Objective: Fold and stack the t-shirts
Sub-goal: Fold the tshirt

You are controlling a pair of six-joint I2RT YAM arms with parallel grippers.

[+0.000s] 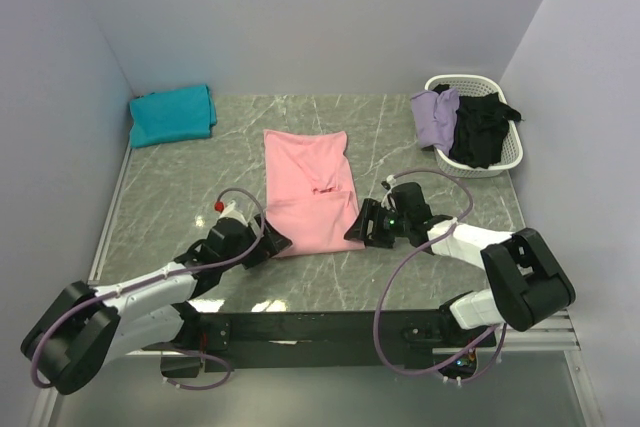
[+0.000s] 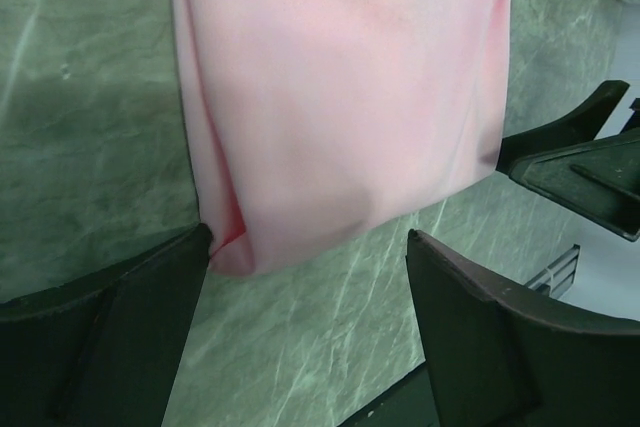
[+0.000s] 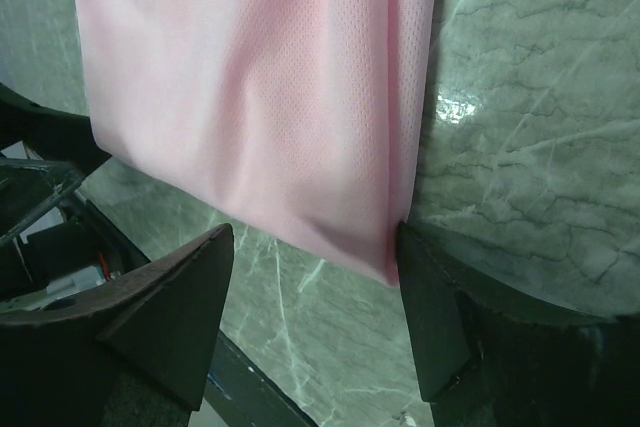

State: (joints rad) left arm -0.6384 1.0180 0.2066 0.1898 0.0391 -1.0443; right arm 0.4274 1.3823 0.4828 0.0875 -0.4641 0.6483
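A light pink t-shirt (image 1: 310,192) lies folded into a long strip on the marble table. My left gripper (image 1: 274,242) is open at its near left corner; in the left wrist view the left fingertip (image 2: 195,247) touches the pink cloth (image 2: 340,97). My right gripper (image 1: 353,230) is open at the near right corner; in the right wrist view the right fingertip (image 3: 410,247) touches the pink cloth (image 3: 260,87). A folded teal t-shirt (image 1: 172,115) lies at the far left. Lavender (image 1: 435,115) and black (image 1: 482,129) t-shirts sit in a basket.
A white plastic basket (image 1: 505,159) stands at the far right. Walls close in the table on the left, back and right. A black rail (image 1: 300,327) runs along the near edge. The right gripper shows in the left wrist view (image 2: 580,162).
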